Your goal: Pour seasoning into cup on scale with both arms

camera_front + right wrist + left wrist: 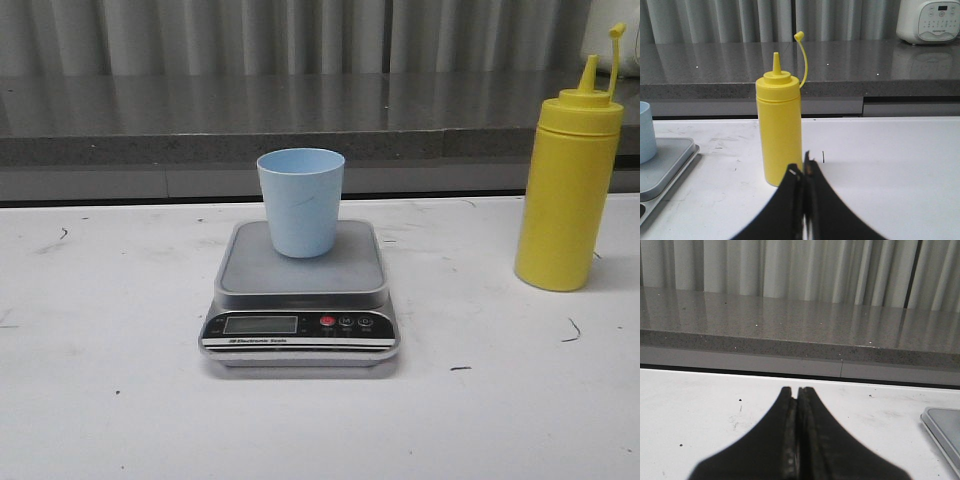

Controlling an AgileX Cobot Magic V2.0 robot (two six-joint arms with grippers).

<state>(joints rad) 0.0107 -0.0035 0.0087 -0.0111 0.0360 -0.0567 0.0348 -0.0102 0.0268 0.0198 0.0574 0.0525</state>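
Note:
The pale blue cup [300,200] stands upright on the grey platform of the silver scale [300,285] at the table's middle. The yellow seasoning bottle [567,180] stands upright to the right of the scale, its cap off and hanging on its tether. Neither gripper shows in the front view. My left gripper [795,390] is shut and empty over bare table, with a corner of the scale [945,432] off to one side. My right gripper [802,167] is shut and empty, just short of the bottle [779,127]; the cup's edge [646,132] shows too.
A grey stone ledge [250,115] runs along the back of the white table [100,400], with curtains behind it. A white appliance [930,20] stands on the ledge at the far right.

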